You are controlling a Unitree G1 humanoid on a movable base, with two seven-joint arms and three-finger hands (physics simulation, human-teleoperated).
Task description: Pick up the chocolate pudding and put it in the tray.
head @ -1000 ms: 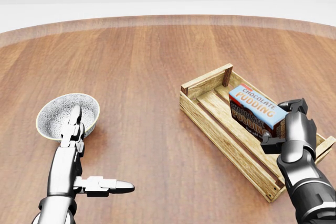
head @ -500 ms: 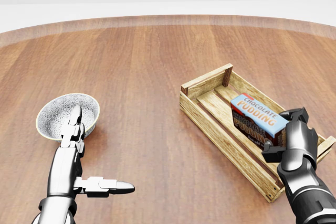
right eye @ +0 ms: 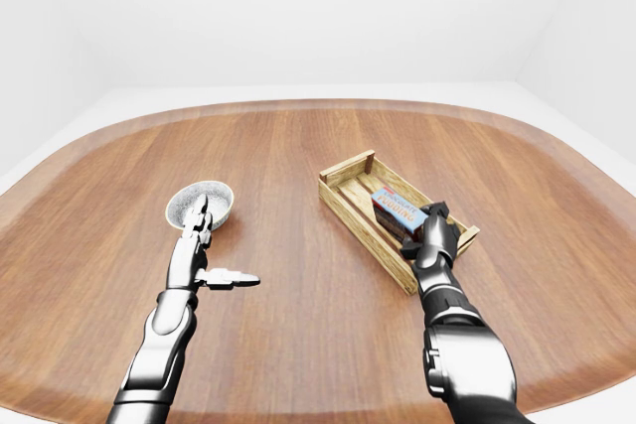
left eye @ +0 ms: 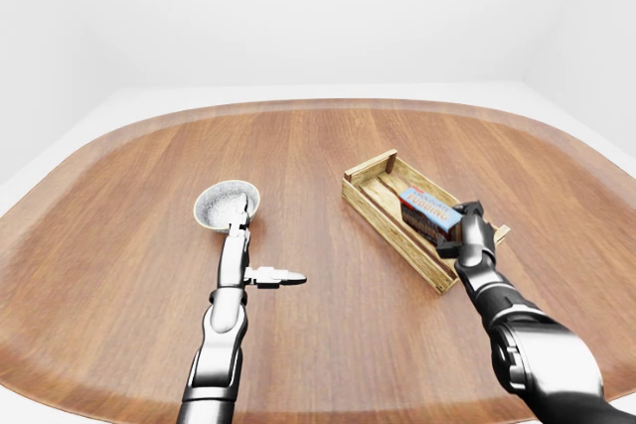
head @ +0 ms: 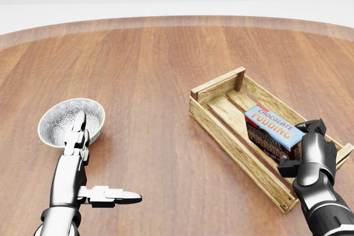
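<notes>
The chocolate pudding [head: 274, 130] sits in the tray [head: 221, 128], gripped by the right hand [head: 310, 147] (bowl [head: 63, 120] well apart, by the open left hand [head: 86, 183]).

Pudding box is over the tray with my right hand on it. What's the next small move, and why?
Probably ease the right hand down a little, then open the fingers. The chocolate pudding is already inside the tray's walls but tilted, one end looking raised, with the fingers closed on its near end. Releasing low should let it settle flat on the slats instead of tipping.
</notes>
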